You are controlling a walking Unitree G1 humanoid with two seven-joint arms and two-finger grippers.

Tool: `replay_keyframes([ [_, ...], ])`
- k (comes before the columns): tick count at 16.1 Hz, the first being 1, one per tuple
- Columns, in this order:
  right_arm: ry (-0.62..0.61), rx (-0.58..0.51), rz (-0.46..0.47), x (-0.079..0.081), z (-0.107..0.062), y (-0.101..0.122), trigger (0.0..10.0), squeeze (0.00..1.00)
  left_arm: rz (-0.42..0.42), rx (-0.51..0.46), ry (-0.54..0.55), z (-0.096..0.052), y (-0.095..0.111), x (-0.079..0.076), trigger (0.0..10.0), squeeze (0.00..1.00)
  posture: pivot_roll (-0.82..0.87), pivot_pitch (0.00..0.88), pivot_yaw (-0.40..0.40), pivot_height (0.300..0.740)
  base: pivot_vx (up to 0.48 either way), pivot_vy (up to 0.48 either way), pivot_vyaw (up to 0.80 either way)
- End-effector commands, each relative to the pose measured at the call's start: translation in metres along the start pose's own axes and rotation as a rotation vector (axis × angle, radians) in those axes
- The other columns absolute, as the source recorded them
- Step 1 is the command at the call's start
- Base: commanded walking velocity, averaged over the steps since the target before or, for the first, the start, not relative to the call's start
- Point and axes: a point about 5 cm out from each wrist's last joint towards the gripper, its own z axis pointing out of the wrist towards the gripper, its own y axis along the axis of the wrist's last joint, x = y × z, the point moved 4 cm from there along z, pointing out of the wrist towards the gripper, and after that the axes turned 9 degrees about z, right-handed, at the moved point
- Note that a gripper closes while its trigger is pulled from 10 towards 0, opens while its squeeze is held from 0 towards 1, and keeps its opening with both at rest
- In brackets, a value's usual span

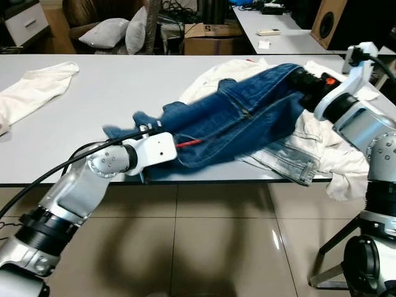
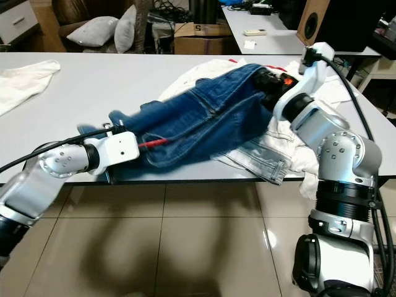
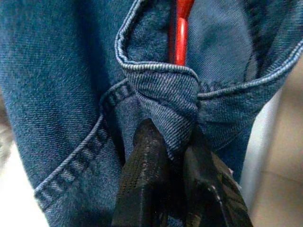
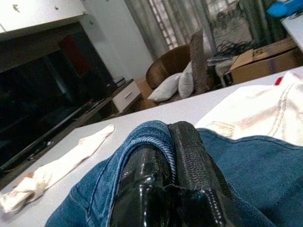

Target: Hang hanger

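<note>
Blue jeans (image 1: 241,120) lie stretched across the white table (image 1: 93,99), from its near edge up to the far right. A red hanger (image 1: 190,143) pokes out of the denim near my left gripper (image 3: 173,151), which is shut on a fold of the jeans' hem at the table's front edge. In the left wrist view the red hanger (image 3: 179,33) runs into the cloth just beyond the fingertips. My right gripper (image 4: 165,142) is shut on the jeans' other end, with denim pinched between its black fingers (image 4: 189,156).
A pale denim garment (image 1: 291,158) and white clothes (image 1: 346,167) lie under the jeans at the right, hanging over the table edge. Another white garment (image 1: 31,86) lies far left. Cushions (image 1: 114,31), a cardboard box (image 1: 210,37) and a second table (image 1: 278,28) stand behind.
</note>
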Motion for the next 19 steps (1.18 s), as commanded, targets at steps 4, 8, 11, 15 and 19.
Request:
replay_keyframes([
  [4, 0.072, -0.048, 0.014, 0.015, -0.007, 0.017, 0.0, 0.00, -0.159, -0.105, 0.186, 0.005, 0.012, 0.032, 0.0, 0.00, 0.00, 0.000, 0.016, 0.740, 0.000, 0.000, 0.00],
  [8, 0.107, 0.026, -0.016, 0.026, -0.011, -0.002, 0.0, 0.00, -0.403, -0.327, 0.177, 0.000, 0.037, 0.057, 0.0, 0.00, -0.01, 0.000, 0.031, 0.740, 0.000, 0.000, 0.00],
  [11, 0.119, 0.033, -0.042, 0.031, -0.015, -0.002, 0.0, 0.00, -0.440, -0.308, 0.184, -0.006, 0.023, 0.065, 0.0, 0.00, -0.02, 0.000, 0.037, 0.740, 0.000, 0.000, 0.00],
  [15, 0.117, -0.007, -0.073, 0.035, -0.015, 0.013, 0.0, 0.00, -0.342, -0.265, -0.057, -0.005, 0.020, 0.024, 0.0, 0.00, -0.01, 0.000, 0.031, 0.740, 0.000, 0.000, 0.00],
  [19, 0.196, 0.060, -0.062, 0.052, -0.016, -0.002, 0.0, 0.00, -0.485, -0.176, 0.159, 0.004, 0.003, 0.044, 0.0, 0.00, -0.02, 0.000, 0.021, 0.740, 0.000, 0.000, 0.00],
])
